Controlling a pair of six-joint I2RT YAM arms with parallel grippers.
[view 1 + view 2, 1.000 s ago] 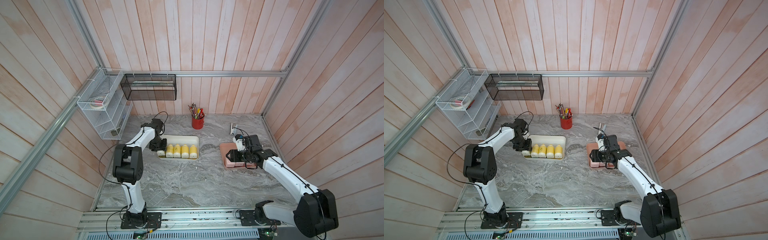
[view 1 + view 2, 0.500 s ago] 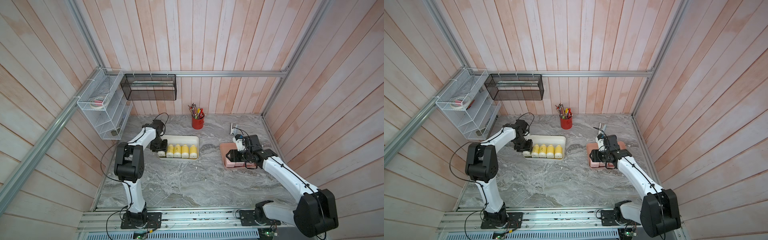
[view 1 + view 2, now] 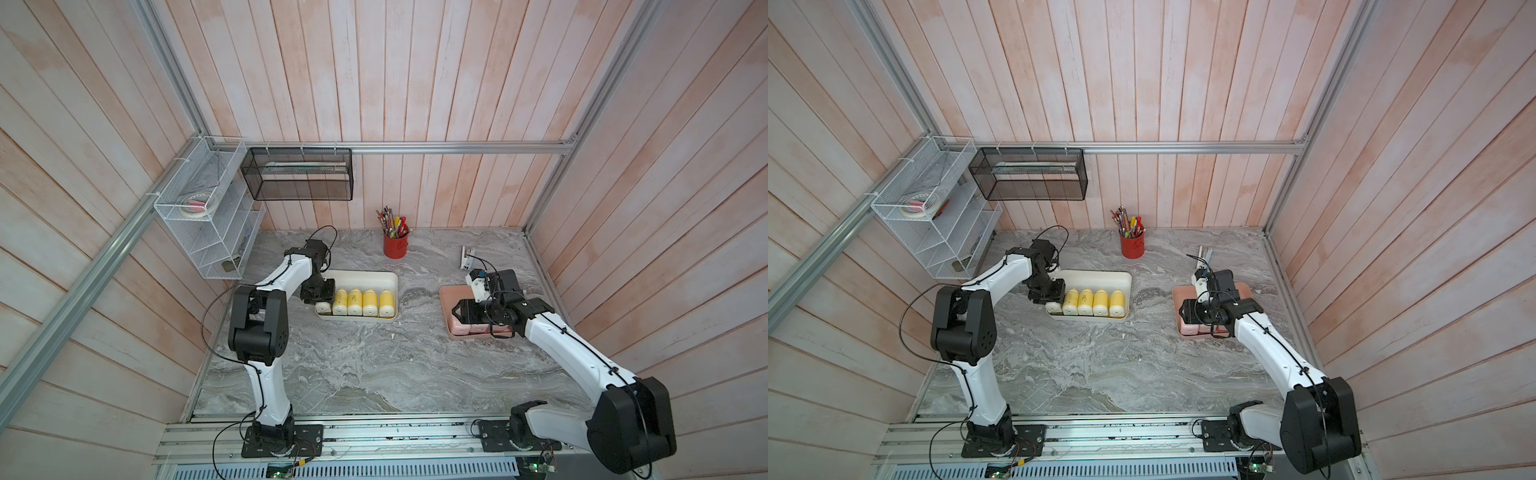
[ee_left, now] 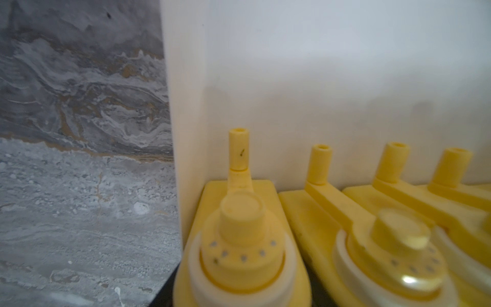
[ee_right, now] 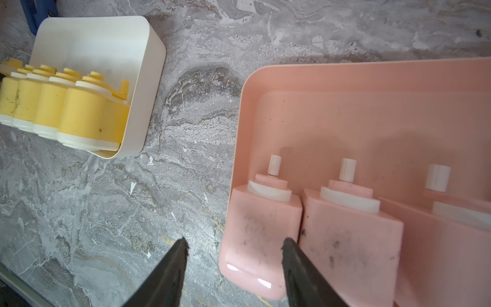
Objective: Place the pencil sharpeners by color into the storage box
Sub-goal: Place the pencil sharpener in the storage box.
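While the left gripper [image 3: 322,297] is half open at the leftmost yellow sharpener [image 3: 323,308] in the cream box [image 3: 365,275], the right gripper [image 5: 233,243] hangs open over the pink sharpeners [image 5: 261,234] in the pink tray [image 5: 345,79].

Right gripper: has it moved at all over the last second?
No. The right gripper stays at the same corner of the pink tray in both top views.

Grey veined stone-look table [image 3: 374,365]: matt, finely speckled. Cream rectangular plastic box [image 3: 365,275] and pink plastic tray [image 5: 345,106]: smooth, satin. Yellow bottle-shaped plastic sharpeners [image 3: 354,302] look matt, with cream ends. Pale pink boxy plastic sharpeners [image 5: 260,239] show glossy edges and dark smudges. Walls are pale wooden planks [image 3: 415,83], and the brushed metal rail [image 3: 457,147] is dull silver.
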